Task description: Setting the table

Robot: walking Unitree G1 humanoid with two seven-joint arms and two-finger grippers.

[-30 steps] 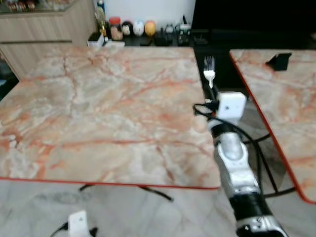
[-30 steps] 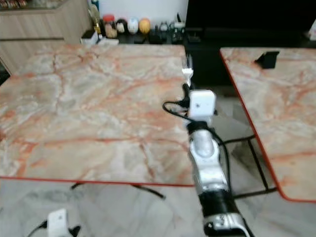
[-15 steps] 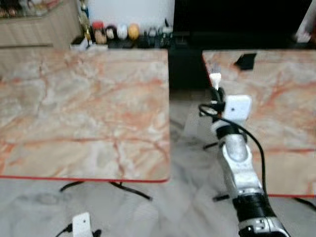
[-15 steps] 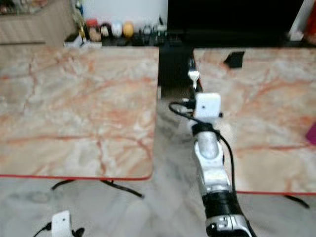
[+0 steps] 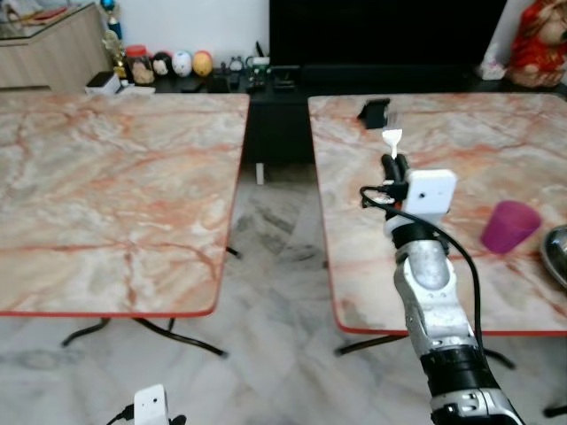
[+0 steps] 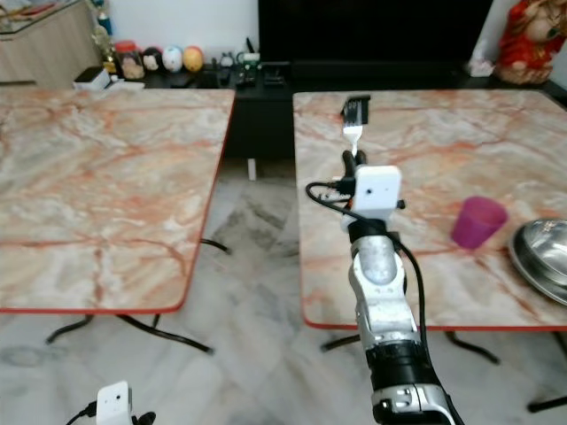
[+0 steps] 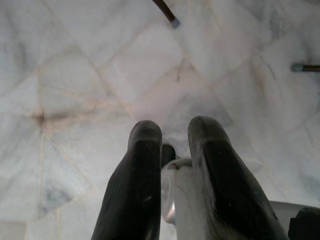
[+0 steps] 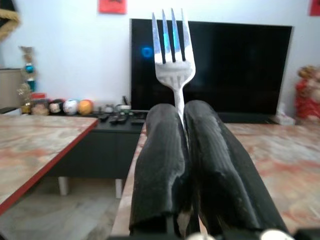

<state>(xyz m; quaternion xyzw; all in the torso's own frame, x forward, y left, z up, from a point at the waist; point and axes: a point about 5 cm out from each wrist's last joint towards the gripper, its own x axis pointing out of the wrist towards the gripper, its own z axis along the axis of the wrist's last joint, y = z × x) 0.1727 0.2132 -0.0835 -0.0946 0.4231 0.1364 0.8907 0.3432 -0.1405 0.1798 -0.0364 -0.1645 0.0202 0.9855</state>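
The right gripper [image 8: 182, 145] is raised over the near left part of the right-hand marble table with the red edge [image 6: 416, 212], its two black fingers [image 8: 160, 160] pressed together on the handle of a silver metal fork [image 8: 172, 50]. The fork points forward, nearly level, tines ahead of the fingertips; in the head views its white-looking head [image 6: 353, 133] shows just beyond the white wrist camera box [image 6: 376, 189] (the handle behind the clamp is hidden between the fingers).

On the same table a translucent purple plastic cup [image 6: 478, 221] stands to the right of the arm, well apart from it. A shiny round metal plate [image 6: 542, 257] lies near the table's front edge, near the cup but not touching it. A small black object [image 6: 356, 108] sits at the far side of the table; what it is cannot be told.

A second marble table with a red edge [image 5: 115, 195] stands to the left, separated by a strip of grey marble floor [image 5: 275, 266].

The left gripper [image 7: 172, 165] hangs low over the floor tiles. Its fingers [image 7: 140, 185] stand slightly apart with nothing between them.

Behind the tables, a dark television screen [image 8: 235, 65] and a low black cabinet bearing small ornaments [image 5: 182, 64].
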